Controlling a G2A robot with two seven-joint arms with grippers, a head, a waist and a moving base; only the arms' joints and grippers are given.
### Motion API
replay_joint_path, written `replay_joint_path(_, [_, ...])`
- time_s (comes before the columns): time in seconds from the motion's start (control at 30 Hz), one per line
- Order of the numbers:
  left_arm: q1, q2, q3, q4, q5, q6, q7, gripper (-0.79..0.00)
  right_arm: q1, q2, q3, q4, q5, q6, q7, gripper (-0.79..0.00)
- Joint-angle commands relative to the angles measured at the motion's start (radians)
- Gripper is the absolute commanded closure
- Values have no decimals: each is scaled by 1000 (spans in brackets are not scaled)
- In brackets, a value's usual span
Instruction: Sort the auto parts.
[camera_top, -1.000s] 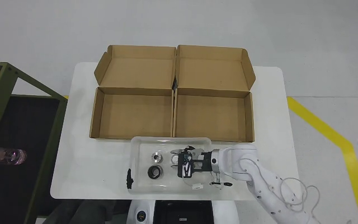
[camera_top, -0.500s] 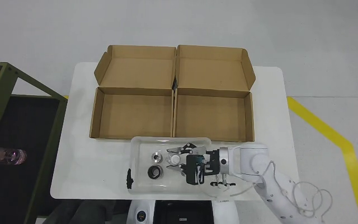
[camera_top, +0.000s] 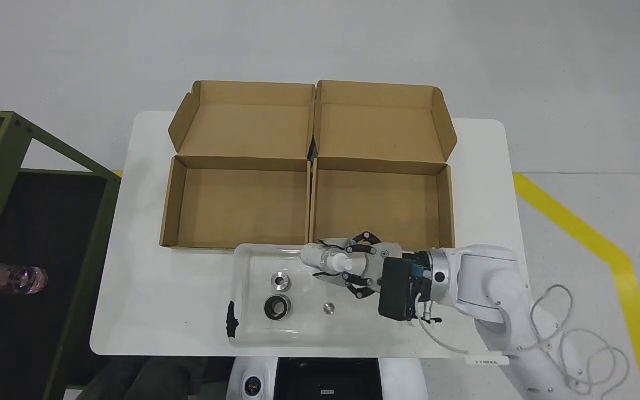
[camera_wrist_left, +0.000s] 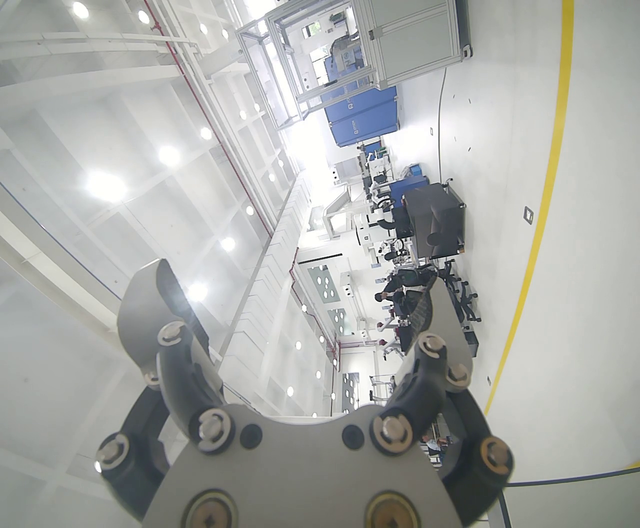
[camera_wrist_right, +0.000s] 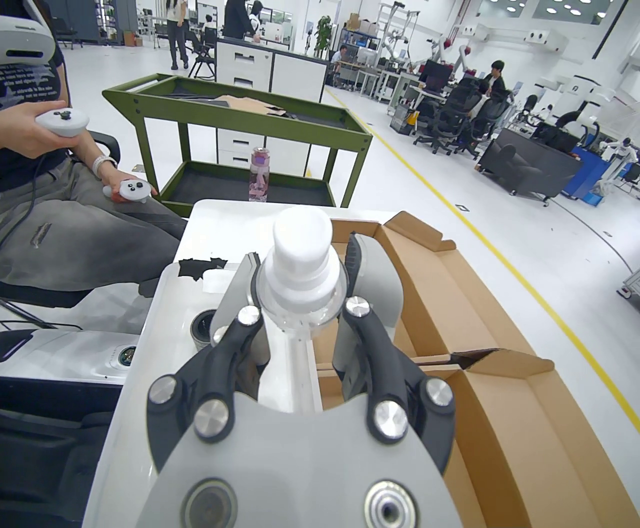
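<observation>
White plastic part (camera_wrist_right: 301, 239) is sitting clamped in the right claw (camera_wrist_right: 302, 262), hanging over the clear tray (camera_top: 243, 262) near its far edge; left claw (camera_wrist_left: 292, 290) is standing open.

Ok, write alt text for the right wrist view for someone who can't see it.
The right gripper holds a white stepped plastic part over a clear tray. A dark ring lies in the tray, and open cardboard boxes stand beside it.
</observation>
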Motion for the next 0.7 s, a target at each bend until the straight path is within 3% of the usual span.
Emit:
replay_joint_path(0.0, [0,0,0,0,0,0,0,-785,0,1,8,-2,6,4,-7,0])
replay_joint_path(0.23, [0,0,0,0,0,0,0,-785,3,2,24,30,51,35,-25,0])
replay_joint_path(0.67, [0,0,0,0,0,0,0,-785,118,-9,-5,218,128,103,30,0])
